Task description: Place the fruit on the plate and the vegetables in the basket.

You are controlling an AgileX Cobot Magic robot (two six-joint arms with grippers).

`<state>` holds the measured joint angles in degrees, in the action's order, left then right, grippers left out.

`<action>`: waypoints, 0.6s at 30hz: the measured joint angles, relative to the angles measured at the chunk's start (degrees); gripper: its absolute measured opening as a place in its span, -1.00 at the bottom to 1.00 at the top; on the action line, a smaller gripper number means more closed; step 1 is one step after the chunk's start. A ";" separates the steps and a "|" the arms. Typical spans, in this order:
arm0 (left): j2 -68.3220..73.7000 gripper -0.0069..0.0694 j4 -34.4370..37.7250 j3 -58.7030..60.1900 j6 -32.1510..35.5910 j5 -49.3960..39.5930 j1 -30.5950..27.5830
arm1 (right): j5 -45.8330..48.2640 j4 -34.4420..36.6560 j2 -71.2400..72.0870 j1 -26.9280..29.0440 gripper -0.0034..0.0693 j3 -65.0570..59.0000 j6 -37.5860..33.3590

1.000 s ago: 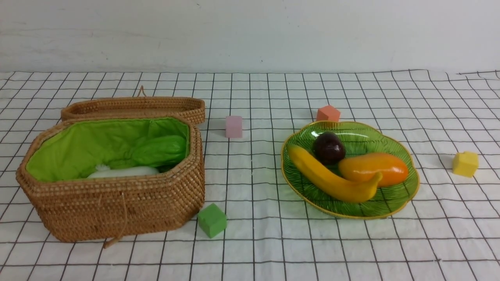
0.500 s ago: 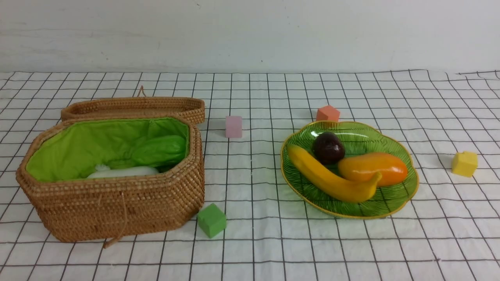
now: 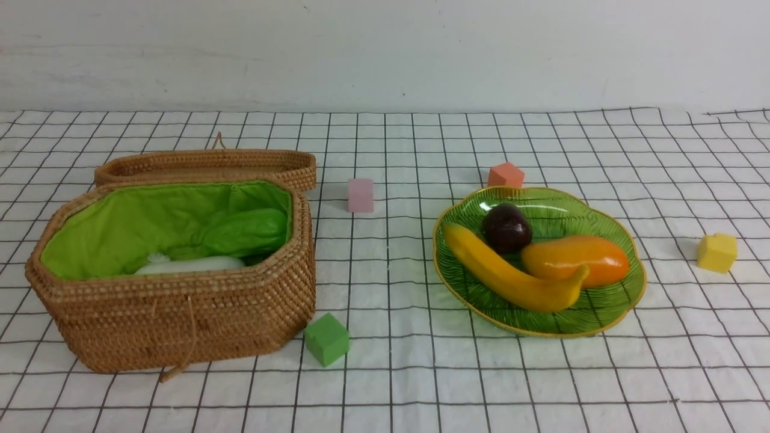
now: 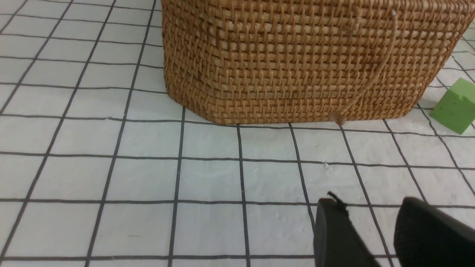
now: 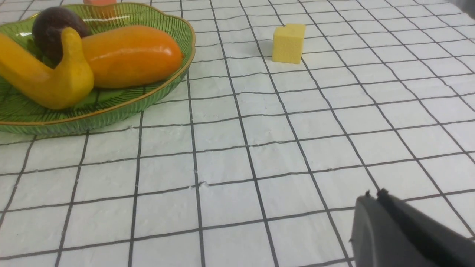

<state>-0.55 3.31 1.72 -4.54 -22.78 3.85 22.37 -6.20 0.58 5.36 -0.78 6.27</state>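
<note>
I see the left gripper partly open and empty near the wicker basket, the right gripper closed, empty.

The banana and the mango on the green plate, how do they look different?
The banana is long, thin, curved and plain yellow; the mango is shorter, plumper and orange shading to yellow. The banana lies diagonally across the plate, nearer the camera; the mango lies more level behind its tip. Both are glossy and rest on the plate, touching.
</note>
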 joint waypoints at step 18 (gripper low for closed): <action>0.00 -0.19 0.00 0.04 0.00 0.07 0.00 | 0.00 0.00 0.00 0.00 -0.85 0.00 0.20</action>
<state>-0.55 3.31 1.77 -4.54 -22.71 3.85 22.37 -6.20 0.58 5.36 -0.78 6.48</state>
